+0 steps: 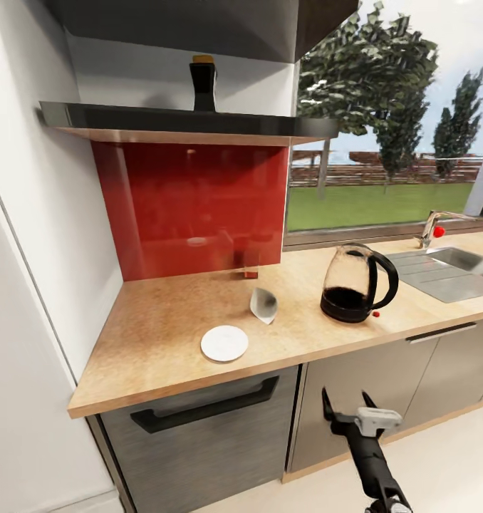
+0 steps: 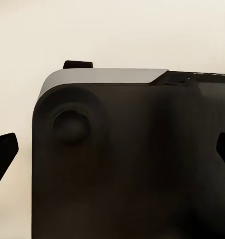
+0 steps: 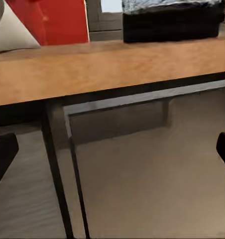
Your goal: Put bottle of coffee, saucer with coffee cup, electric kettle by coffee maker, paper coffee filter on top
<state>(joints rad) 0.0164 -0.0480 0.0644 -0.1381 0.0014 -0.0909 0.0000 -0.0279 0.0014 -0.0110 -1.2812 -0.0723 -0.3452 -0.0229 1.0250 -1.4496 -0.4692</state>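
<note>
On the kitchen countertop [image 1: 163, 335], head view: saucer [image 1: 224, 343] near the front edge, paper coffee filter [image 1: 263, 305] just behind it, electric kettle [image 1: 357, 284] well apart toward the sink [image 1: 452, 271]; bottle of coffee [image 1: 203, 83] on the shelf [image 1: 184, 121]. Right gripper [image 1: 348, 403] low, spread, empty, likely staged for reaching.

Left wrist view: left gripper [image 2: 112, 154] tips apart over a dark body.

Right wrist view: counter edge ahead, filter's white corner above.

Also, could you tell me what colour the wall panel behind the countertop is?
The wall panel is glossy red, reflecting the counter items; the head view shows it best.
</note>
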